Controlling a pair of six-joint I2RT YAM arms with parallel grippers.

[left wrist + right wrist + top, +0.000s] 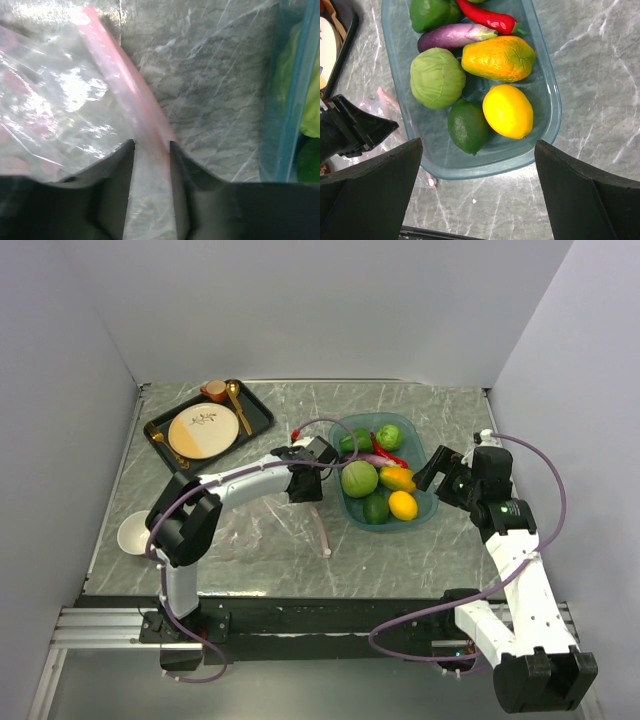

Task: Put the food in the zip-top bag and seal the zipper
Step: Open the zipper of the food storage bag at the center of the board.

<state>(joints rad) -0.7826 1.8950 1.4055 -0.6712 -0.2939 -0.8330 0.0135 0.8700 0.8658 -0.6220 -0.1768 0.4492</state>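
Observation:
The clear zip-top bag (262, 525) lies flat left of the teal tub (428, 508). Its pink zipper (322, 530) runs along the side nearest the tub. My left gripper (303, 490) is closing on the zipper's far end; in the left wrist view the zipper (125, 85) passes between the narrow jaws of the gripper (152, 144). All the food is in the tub: green round one (437, 77), lime (467, 125), lemon (508, 111), mango (498, 58), eggplant (455, 36), chili (487, 19), green pepper (430, 12). My right gripper (477, 145) is open and empty above the tub's right rim (554, 100).
A black tray (255, 425) with a plate, a cup and gold spoons sits at the back left. A white bowl (135, 533) stands at the left edge. Grey walls close in on the table on three sides.

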